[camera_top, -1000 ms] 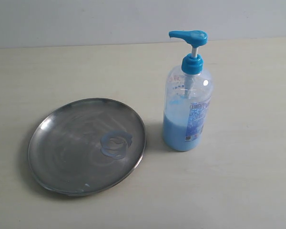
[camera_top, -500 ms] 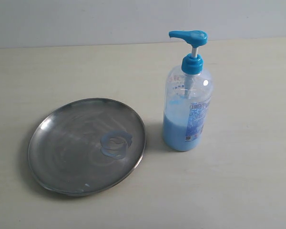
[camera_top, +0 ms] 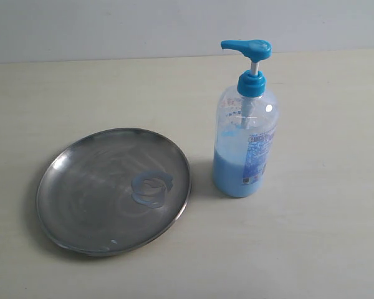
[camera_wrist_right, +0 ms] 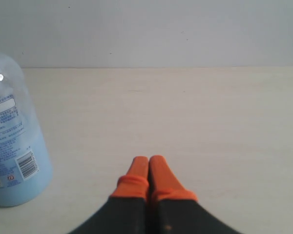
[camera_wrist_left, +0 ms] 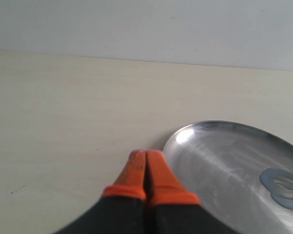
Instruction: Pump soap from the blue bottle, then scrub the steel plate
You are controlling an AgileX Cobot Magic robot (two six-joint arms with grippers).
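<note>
The steel plate (camera_top: 112, 190) lies flat on the table at the left, with a smeared ring of light blue soap (camera_top: 152, 189) on its right half. To its right the blue bottle (camera_top: 245, 134) stands upright, its pump head up and light blue liquid filling its lower part. Neither gripper shows in the exterior view. In the left wrist view my left gripper (camera_wrist_left: 146, 155) is shut and empty, its orange tips just beside the steel plate (camera_wrist_left: 234, 165) with the soap (camera_wrist_left: 285, 187) on it. My right gripper (camera_wrist_right: 148, 160) is shut and empty over bare table, apart from the blue bottle (camera_wrist_right: 12, 141).
A pale wooden table (camera_top: 311, 249) carries everything, and a light wall (camera_top: 112, 25) rises behind its far edge. A small drop of soap (camera_top: 114, 242) sits near the plate's front rim.
</note>
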